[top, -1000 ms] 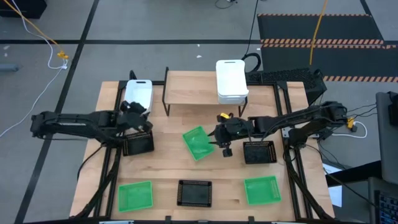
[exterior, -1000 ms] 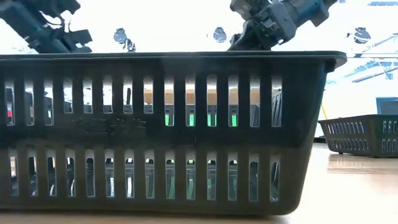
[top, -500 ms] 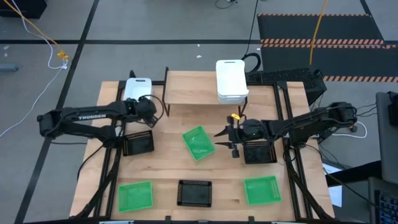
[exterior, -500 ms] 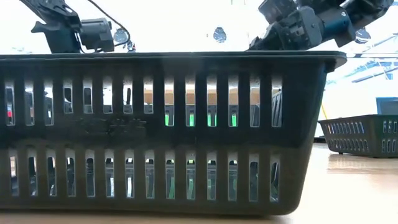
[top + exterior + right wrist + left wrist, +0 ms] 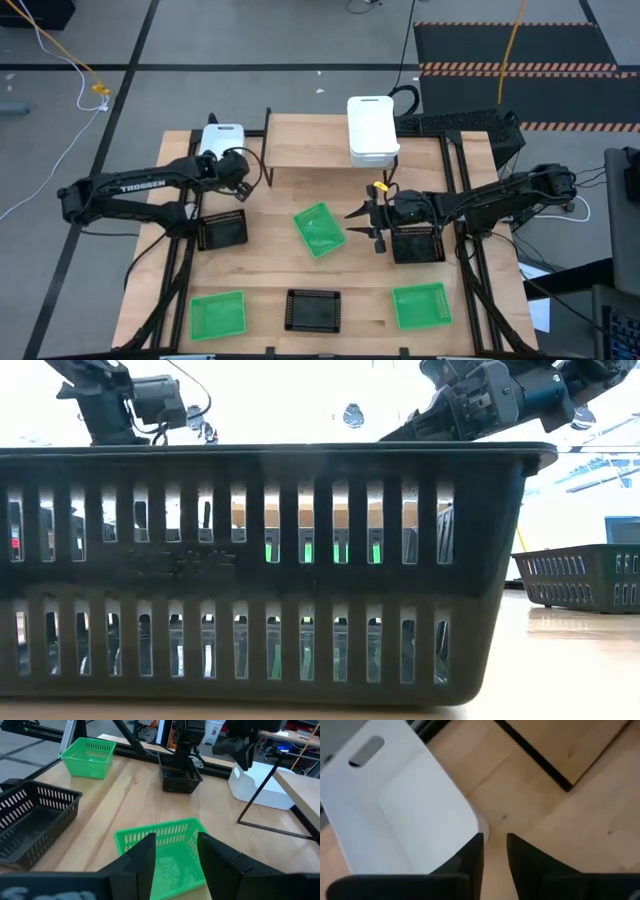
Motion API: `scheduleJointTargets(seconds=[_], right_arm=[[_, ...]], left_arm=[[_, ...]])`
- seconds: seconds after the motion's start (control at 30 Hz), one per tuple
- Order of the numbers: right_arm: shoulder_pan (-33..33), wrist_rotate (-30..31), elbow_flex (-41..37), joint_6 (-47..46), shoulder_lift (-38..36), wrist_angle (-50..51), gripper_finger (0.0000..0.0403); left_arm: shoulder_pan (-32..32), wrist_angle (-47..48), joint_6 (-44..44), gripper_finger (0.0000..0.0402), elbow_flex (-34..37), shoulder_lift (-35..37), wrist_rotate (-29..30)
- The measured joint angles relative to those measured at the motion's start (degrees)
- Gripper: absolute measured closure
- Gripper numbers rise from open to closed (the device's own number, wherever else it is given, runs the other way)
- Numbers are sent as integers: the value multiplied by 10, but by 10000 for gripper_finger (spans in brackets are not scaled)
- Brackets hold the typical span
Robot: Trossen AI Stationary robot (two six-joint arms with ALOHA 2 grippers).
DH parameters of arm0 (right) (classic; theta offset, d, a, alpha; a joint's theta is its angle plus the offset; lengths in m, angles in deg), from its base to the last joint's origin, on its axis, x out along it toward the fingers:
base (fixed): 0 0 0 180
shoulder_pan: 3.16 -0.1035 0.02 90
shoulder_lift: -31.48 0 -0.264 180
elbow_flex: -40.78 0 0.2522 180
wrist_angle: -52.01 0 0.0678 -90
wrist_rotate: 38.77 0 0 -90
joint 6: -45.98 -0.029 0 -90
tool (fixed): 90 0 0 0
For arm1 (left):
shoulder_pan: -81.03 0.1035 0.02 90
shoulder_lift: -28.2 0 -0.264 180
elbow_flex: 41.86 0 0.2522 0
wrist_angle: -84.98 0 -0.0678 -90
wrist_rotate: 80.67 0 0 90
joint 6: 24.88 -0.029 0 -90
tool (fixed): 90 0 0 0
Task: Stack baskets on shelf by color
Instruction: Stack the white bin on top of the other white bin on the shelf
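Observation:
The shelf (image 5: 310,147) stands at the table's far side, with stacked white baskets (image 5: 372,130) on its right end. A single white basket (image 5: 222,140) (image 5: 395,815) rests on the table left of the shelf. My left gripper (image 5: 243,178) (image 5: 495,845) hovers by that basket's near right corner, its fingers narrowly open. My right gripper (image 5: 368,226) (image 5: 176,845) is open and level, pointing at a tilted green basket (image 5: 320,230) (image 5: 160,850) at mid-table. It stands just right of that basket.
Black baskets lie at left (image 5: 222,230), under the right arm (image 5: 417,243) and at the near edge (image 5: 313,310) (image 5: 260,570). Green baskets sit at the near left (image 5: 217,315) and near right (image 5: 420,305). A thin black shelf leg (image 5: 535,755) stands close to my left gripper.
My left gripper has moved only a little, staying beside the white basket. My right gripper has drawn back a little toward the table's right, away from the tilted green basket. The left white basket has shifted slightly toward the far edge; no other basket has moved.

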Motion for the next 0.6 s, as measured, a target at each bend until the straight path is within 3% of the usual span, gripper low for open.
scheduleJointTargets(seconds=[0.2, 0.37, 0.6], right_arm=[[0, 0, 0, 0, 0, -5, 261], [0, 0, 0, 4, 0, 4, 261], [-2, -2, 0, 10, 0, 33, 261]], left_arm=[[34, 79, -58, 231, -45, -14, 4], [75, 96, -116, 156, -52, -30, -55], [108, 87, -196, 127, -52, -60, -80]])
